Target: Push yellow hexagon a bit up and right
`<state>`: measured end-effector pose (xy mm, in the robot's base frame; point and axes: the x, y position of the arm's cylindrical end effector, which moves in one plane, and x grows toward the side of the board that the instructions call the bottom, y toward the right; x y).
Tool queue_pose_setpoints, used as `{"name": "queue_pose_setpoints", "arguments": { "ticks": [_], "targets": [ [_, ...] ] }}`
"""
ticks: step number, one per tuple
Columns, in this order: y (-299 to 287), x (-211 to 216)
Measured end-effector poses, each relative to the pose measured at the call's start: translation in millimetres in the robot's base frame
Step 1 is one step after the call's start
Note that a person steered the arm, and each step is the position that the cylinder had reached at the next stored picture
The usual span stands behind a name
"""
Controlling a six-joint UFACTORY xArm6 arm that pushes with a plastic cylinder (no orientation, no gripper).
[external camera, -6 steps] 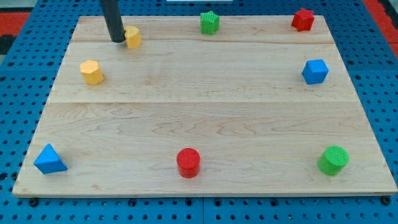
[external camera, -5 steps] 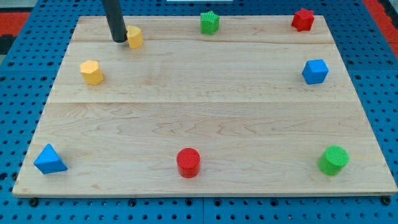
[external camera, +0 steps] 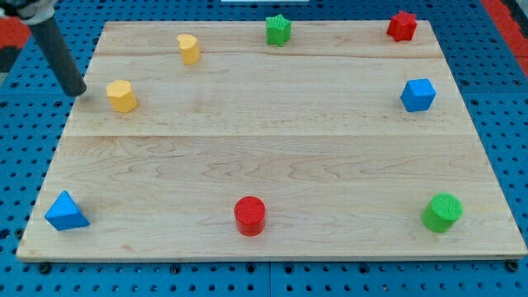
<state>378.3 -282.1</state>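
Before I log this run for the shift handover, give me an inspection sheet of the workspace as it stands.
Surface: wooden board, flat, lying on a blue pegboard.
Job's things: yellow hexagon near the board's left edge, upper part of the view.
Clutter: second yellow block near the top edge; green star; red block at the top right corner; blue cube; green cylinder; red cylinder; blue triangular block.
Grippers: none fitted; my tip sits just left of the yellow hexagon, a small gap between them.
Cables: nothing seen.
Surroundings: red patches beyond the pegboard at the top corners.
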Motion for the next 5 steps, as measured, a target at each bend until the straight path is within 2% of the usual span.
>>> {"name": "queue_pose_setpoints", "arguments": {
  "ticks": [1,2,3,4,5],
  "targets": [
    [23.8,14.0],
    [80.0,10.8],
    [103.3,4.6],
    [45.2,4.6],
    [31.0,-8.6]
  ]
}}
